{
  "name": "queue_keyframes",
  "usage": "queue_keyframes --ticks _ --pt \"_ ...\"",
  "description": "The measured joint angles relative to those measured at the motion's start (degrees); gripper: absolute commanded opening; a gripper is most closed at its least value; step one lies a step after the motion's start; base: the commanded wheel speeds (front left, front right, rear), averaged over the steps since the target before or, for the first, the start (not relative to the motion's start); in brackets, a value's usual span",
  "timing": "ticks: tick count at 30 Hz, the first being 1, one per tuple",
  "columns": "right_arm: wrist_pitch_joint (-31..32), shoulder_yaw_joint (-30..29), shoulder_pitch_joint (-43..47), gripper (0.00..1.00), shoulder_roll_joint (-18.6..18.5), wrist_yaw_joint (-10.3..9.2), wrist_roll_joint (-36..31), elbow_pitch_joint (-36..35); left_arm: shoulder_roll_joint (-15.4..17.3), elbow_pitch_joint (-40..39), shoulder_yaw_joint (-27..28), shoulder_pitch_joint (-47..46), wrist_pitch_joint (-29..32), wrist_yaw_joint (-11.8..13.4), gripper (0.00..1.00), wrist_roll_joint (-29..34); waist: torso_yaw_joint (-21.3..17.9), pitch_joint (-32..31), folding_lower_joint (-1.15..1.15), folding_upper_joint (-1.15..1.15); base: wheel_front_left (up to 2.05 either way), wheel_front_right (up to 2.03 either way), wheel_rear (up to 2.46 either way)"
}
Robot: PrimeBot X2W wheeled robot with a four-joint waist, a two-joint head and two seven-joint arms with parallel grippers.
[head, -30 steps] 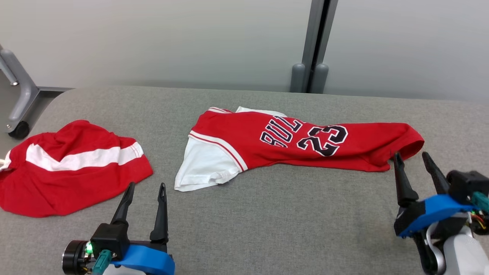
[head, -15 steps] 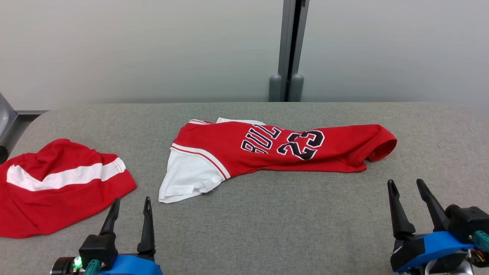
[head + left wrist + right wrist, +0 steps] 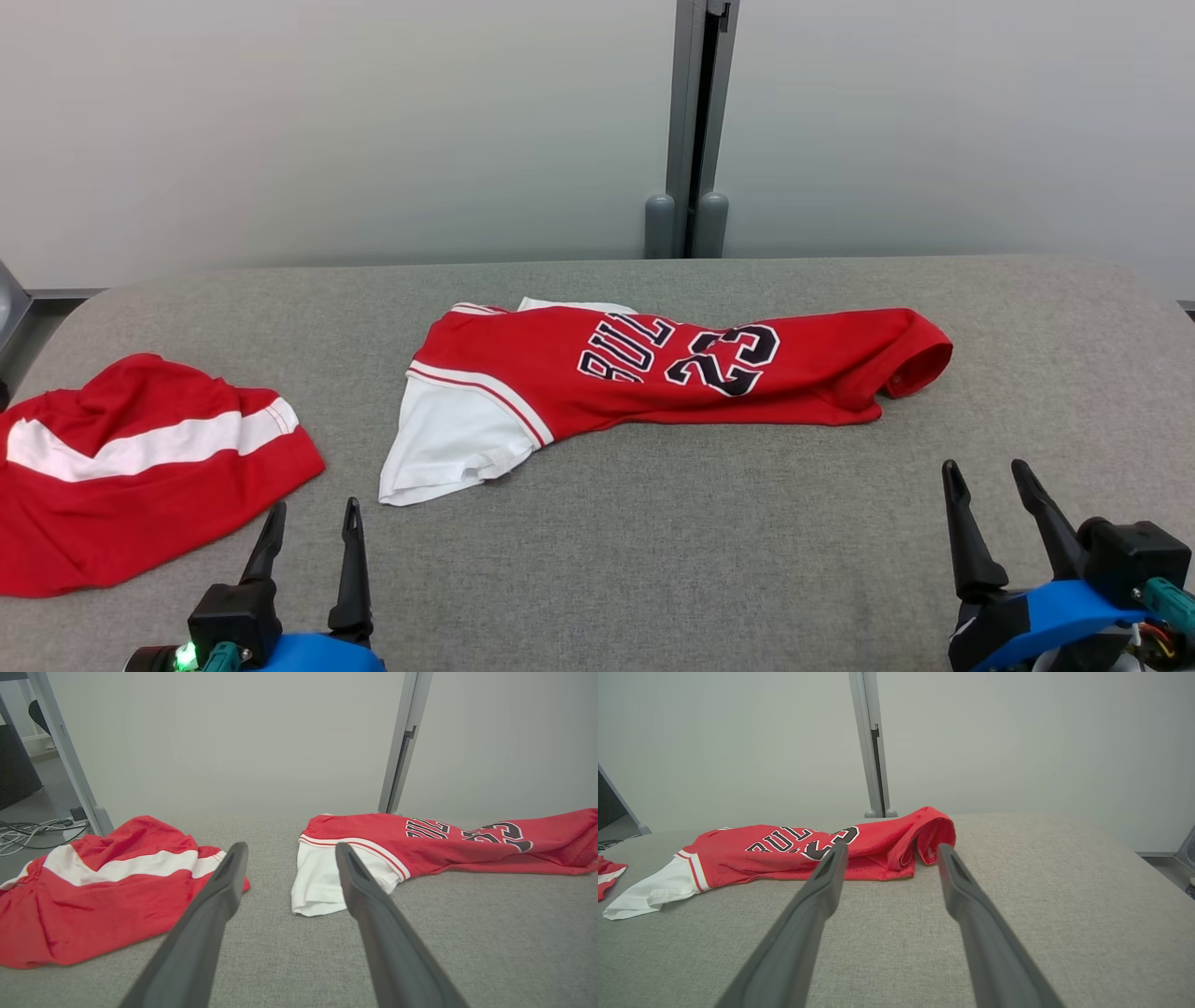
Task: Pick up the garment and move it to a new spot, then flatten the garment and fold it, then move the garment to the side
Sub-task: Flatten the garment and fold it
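Your left gripper (image 3: 314, 507) is released. Its two long, dark, tapered fingers stand parted, with nothing between them but grey cloth. Your right gripper (image 3: 983, 465) is also released and empty, its fingers spread in a narrow V with the tips clear of any fabric.

The jersey (image 3: 653, 373) lies on the table (image 3: 700, 569) ahead of both grippers. It is stretched in a long band that runs from ahead and right of your left fingertips to ahead and a little left of your right ones. It is a smooth red knit with a faint sheen. It carries black, white-edged lettering and a "23" that read at a tilt from the head view.

The end toward your left gripper flares into a flat white panel edged with thin red and white stripes, and its hem is rumpled. In the left wrist view that panel sits just beyond the right finger's tip. The end toward your right gripper is rolled over into a rounded, tube-like fold with an open mouth. In the right wrist view it sits past the two fingertips, apart from them.

A second red garment (image 3: 140, 476) with a broad white band is bunched in soft humps to the left of your left gripper, near it and not touching.

The table is padded and covered in a coarse grey weave, with rounded corners. Beyond it stand a matt pale wall (image 3: 327, 121) and a grey metal post (image 3: 689, 103).
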Motion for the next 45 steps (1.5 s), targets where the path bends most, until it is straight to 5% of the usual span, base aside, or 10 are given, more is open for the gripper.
queue_keyframes --ticks 14,23,34,45 --pt "0.27 -0.24 -0.02 1.00 0.00 0.00 0.96 1.34 0.01 0.09 -0.70 -0.03 0.59 0.41 1.00 -0.89 0.24 0.49 0.00 0.00 0.00 0.00 0.00" --pt "6.62 -0.15 -5.62 1.00 0.03 0.00 0.93 7.00 -2.00 4.71 0.79 -6.47 7.28 0.91 1.00 -4.93 -0.68 3.56 0.01 0.00 0.00 0.00 0.00" --pt "7.87 0.64 -24.66 1.00 0.04 0.00 0.09 27.29 -5.02 20.05 0.38 -20.70 14.29 1.34 1.00 -6.54 -1.82 10.44 0.02 0.01 0.00 0.00 0.00" --pt "-0.19 -3.32 -38.25 1.00 0.08 -0.01 -1.83 48.54 -7.17 29.05 -1.21 -27.10 13.83 -0.14 1.00 -6.39 -0.28 13.83 0.01 0.01 0.00 0.00 0.00"
